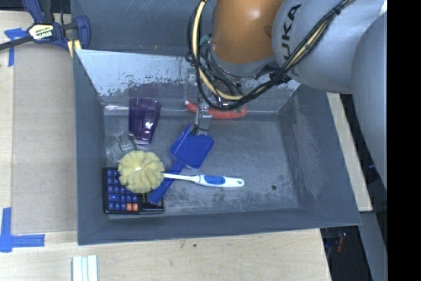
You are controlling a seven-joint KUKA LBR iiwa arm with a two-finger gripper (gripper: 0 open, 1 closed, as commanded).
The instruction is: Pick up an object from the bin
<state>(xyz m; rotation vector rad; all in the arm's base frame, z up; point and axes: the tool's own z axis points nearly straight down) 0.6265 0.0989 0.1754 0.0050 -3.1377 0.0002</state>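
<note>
bin (309, 161): grey metal, sloped walls, flat floor; contents gathered in its left half, the right half of the floor bare.

arm (329, 36): grey, with an orange cover (250, 16) and looped cables at the wrist; enters from the right and hangs over the far middle of the bin.

pincer (201, 124): points down below the wrist, its tip right at the upper edge of the blue plastic shovel. whether it is spread or pressed together cannot be told, nor whether it touches the blade.

blue plastic shovel (191, 150): square blade lying flat near the middle of the floor, handle running down and to the left towards the calculator.

handle of the yellow round scrubber: white and blue, lying flat just in front of the shovel blade, crossing its handle.

yellow round scrubber (139, 171): left of the shovel, resting on the upper edge of the calculator.

calculator (125, 197): dark, blue keys and a few orange ones, in the near left corner.

purple translucent cup (143, 119): by the far left of the floor, tilted.

clear plastic item (118, 143): just beside the cup; kind not discernible.

red item (223, 112): by the far wall behind the pincer, mostly hidden.
</note>
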